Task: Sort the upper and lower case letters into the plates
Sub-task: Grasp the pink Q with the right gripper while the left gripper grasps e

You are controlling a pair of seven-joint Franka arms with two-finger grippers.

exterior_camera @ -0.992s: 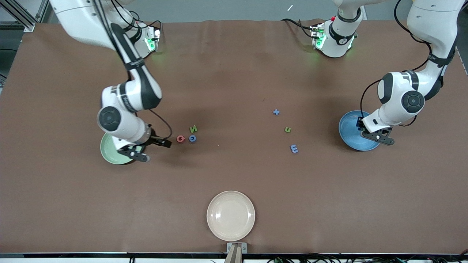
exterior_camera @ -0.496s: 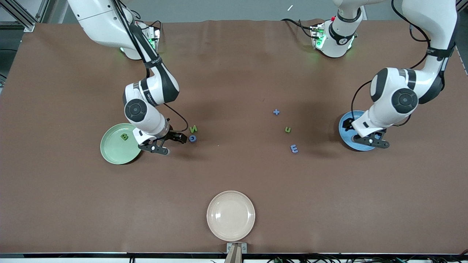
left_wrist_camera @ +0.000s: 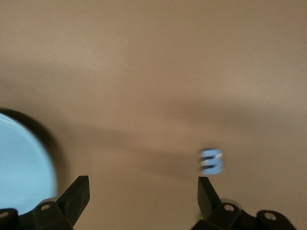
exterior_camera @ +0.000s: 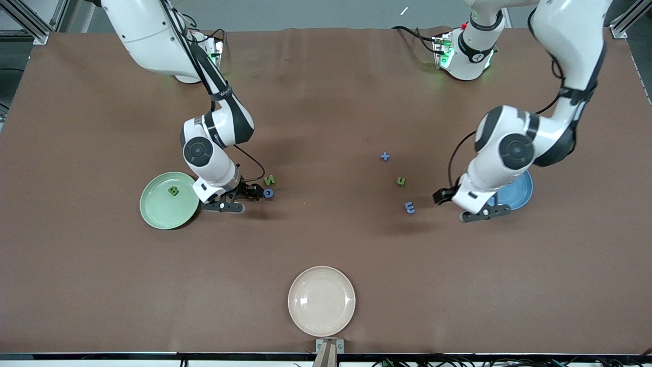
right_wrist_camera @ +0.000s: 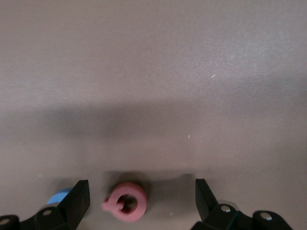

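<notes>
The mint green plate (exterior_camera: 169, 200) sits in the left-centre of the front view and holds one green letter B (exterior_camera: 173, 191). The blue plate (exterior_camera: 519, 192), at the right-centre of the frame, is partly covered by the left arm; nothing can be made out in the part that shows. A cream plate (exterior_camera: 321, 300) at the bottom centre is bare.

The right hand (exterior_camera: 249, 193) is low over the table (exterior_camera: 326, 244) just beside the mint plate. Its fingers (right_wrist_camera: 76, 199) are spread wide and grip nothing; the right wrist view shows a pink-red letter Q (right_wrist_camera: 126, 202) lying between them and a blue letter G (exterior_camera: 268, 193) just outside one finger. A green letter N (exterior_camera: 269, 179) lies just above the blue one in the front view.

The left hand (exterior_camera: 444, 196) hangs over the table beside the blue plate, fingers (left_wrist_camera: 74, 199) wide apart and empty, with a blue letter m (exterior_camera: 409, 207) close to one fingertip. A green letter u (exterior_camera: 401, 180) and a blue cross (exterior_camera: 385, 156) lie up and to the left of it.
</notes>
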